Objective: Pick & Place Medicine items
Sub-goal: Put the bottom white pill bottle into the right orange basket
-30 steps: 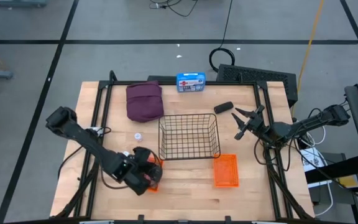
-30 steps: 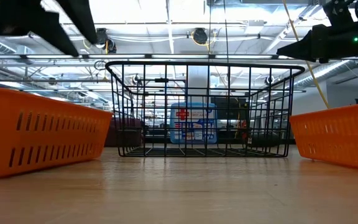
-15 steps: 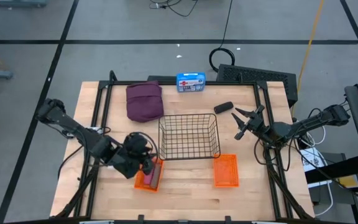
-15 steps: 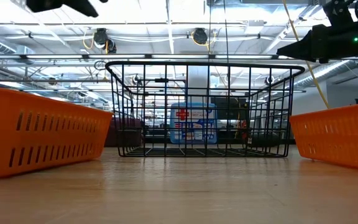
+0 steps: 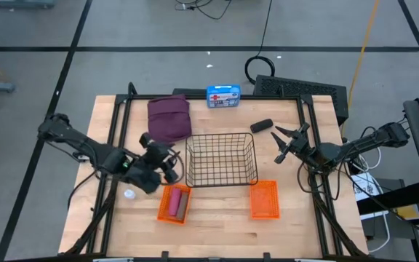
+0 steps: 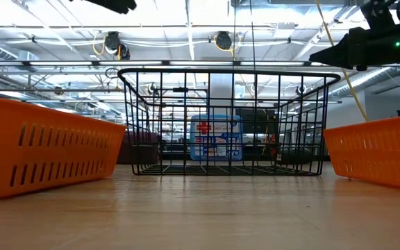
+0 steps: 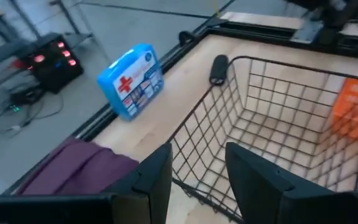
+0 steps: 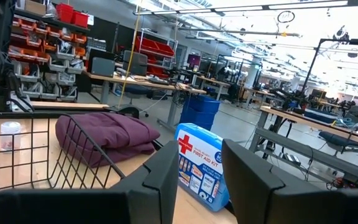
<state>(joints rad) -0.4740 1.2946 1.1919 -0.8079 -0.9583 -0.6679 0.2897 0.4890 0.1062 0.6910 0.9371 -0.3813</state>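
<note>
Since a second ago the left tool (image 5: 167, 166) has swung from the orange tray (image 5: 174, 203) up beside the wire basket's (image 5: 221, 159) left wall, fingers apart, empty. Right tool (image 5: 281, 145) waits right of the basket, fingers parted. On the wooden tabletop (image 5: 217, 225), the maroon pouch (image 5: 169, 118) lies behind-left of the basket, a white bottle (image 5: 129, 194) front-left. Beyond stretches grey floor (image 5: 122, 29).
</note>
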